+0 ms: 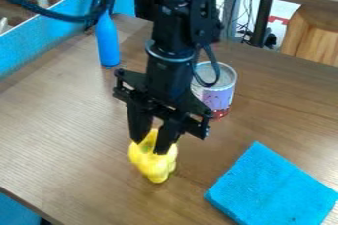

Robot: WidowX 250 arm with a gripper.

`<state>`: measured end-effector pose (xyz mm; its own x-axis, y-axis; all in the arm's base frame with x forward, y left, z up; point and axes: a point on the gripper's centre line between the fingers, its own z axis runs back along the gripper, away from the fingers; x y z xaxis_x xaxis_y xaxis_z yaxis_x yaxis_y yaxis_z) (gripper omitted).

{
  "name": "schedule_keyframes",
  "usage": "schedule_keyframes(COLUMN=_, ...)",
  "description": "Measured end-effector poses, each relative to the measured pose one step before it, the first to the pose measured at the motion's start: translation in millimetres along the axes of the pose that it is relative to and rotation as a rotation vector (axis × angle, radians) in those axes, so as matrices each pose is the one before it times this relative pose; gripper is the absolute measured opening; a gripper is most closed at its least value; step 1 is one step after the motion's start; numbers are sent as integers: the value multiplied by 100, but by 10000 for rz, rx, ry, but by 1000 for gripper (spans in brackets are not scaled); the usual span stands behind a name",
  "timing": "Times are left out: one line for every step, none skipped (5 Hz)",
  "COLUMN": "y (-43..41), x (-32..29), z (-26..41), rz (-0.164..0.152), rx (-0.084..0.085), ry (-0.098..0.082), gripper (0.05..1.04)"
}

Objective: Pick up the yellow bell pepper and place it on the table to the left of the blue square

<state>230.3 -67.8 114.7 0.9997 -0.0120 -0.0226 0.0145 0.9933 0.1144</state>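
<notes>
The black gripper hangs down over the table near the middle of the view. Directly at it is a yellow, rounded, lumpy object, whose upper part is partly covered by the gripper. A small greenish patch marks the top of this object. Whether the gripper holds it or is only around its upper part, I cannot tell.
Behind the gripper to the right stands a can with a purple and red label. A blue bottle is upright at the back left. A folded blue cloth lies at the front right of the wooden table.
</notes>
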Motion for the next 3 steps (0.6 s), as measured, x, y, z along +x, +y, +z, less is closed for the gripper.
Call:
schedule_keyframes(y=134, x=-171, z=-216, rz=-29, rx=74, ry=36, gripper=929)
schedule_keyframes(y=468, x=-407, z=1516, rz=50, rx=-120, ry=-404, gripper=1011)
schedule_keyframes(y=2080, x=-825, z=3039, rz=541, rx=-280, ry=-597, gripper=1007)
